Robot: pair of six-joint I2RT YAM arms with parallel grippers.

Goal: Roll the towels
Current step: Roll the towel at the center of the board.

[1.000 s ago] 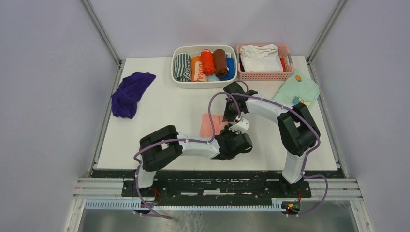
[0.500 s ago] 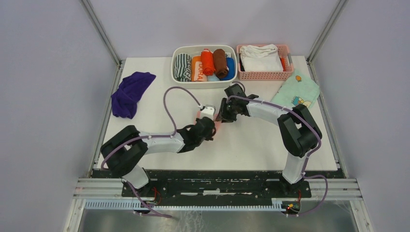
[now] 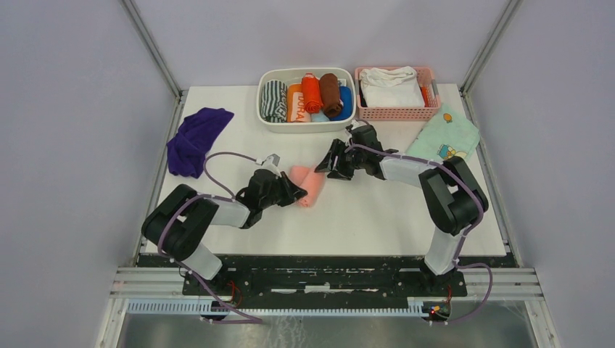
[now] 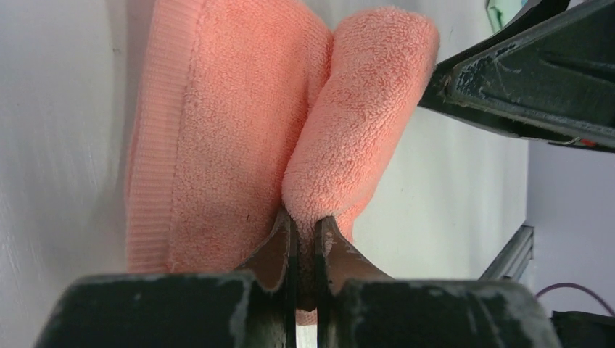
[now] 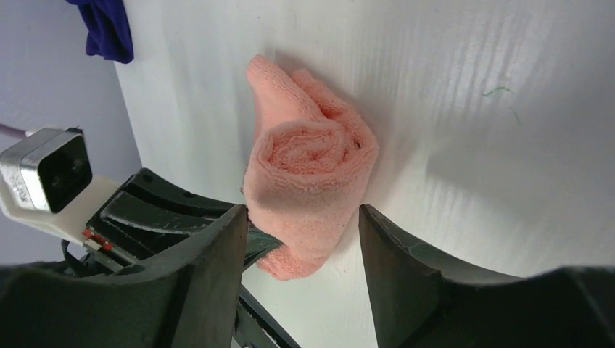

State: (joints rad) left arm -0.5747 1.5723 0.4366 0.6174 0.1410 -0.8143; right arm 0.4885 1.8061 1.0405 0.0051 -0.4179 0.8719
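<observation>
The salmon-pink towel (image 3: pixel 304 185) lies mid-table as a loose roll, its spiral end (image 5: pixel 312 156) facing the right wrist camera. My left gripper (image 4: pixel 303 221) is shut on a fold of the pink towel (image 4: pixel 239 130) at its left end. My right gripper (image 5: pixel 303 214) is open, one finger on each side of the roll's other end and a gap to the right finger. In the top view it (image 3: pixel 328 165) sits just right of the roll. The purple towel (image 3: pixel 192 141) lies crumpled at the far left, away from both grippers.
A white bin (image 3: pixel 265 116) holding several rolled cloths stands at the back centre. Beside it is a pink basket (image 3: pixel 433 109) with a white folded cloth (image 3: pixel 391 87). A mint-green printed cloth (image 3: pixel 446 138) lies at the right edge.
My left arm swung left and now pinches the pink towel from its left end. My right gripper opened and let go of the towel, which went from flat to rolled.
</observation>
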